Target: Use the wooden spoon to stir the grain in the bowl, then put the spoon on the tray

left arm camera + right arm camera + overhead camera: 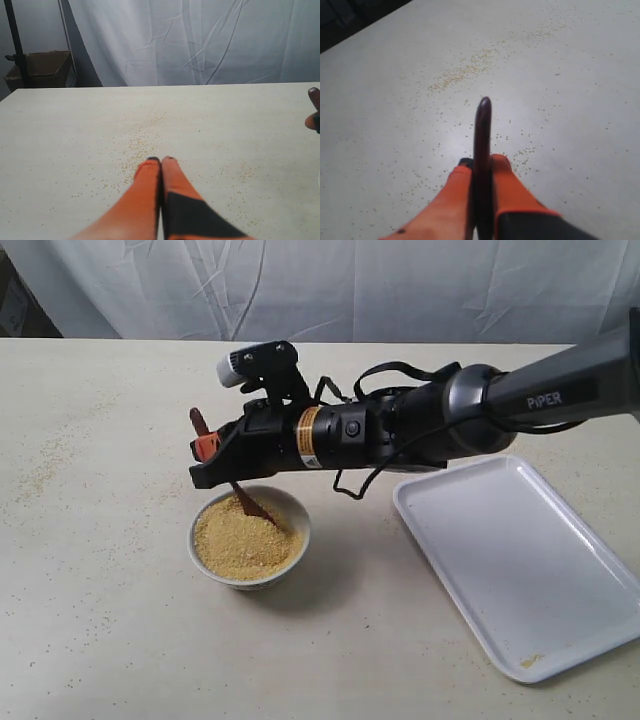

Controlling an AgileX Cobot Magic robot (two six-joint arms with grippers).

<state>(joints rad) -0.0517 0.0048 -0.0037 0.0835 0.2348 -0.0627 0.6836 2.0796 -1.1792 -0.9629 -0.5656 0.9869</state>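
Note:
The white bowl sits left of centre, filled with yellow grain. The dark wooden spoon stands tilted, its oval end in the grain and its handle tip sticking up past the fingers. My right gripper reaches across above the bowl and is shut on the spoon handle, which pokes out between its orange fingers. The white tray lies at the right, empty apart from a few grains. My left gripper is shut with nothing in it, high over the table; the exterior view does not show it.
Spilled grain is scattered on the beige table left of the bowl, with more scattered grain under my left gripper. A white curtain hangs behind the table. A brown box stands beyond the table's far corner.

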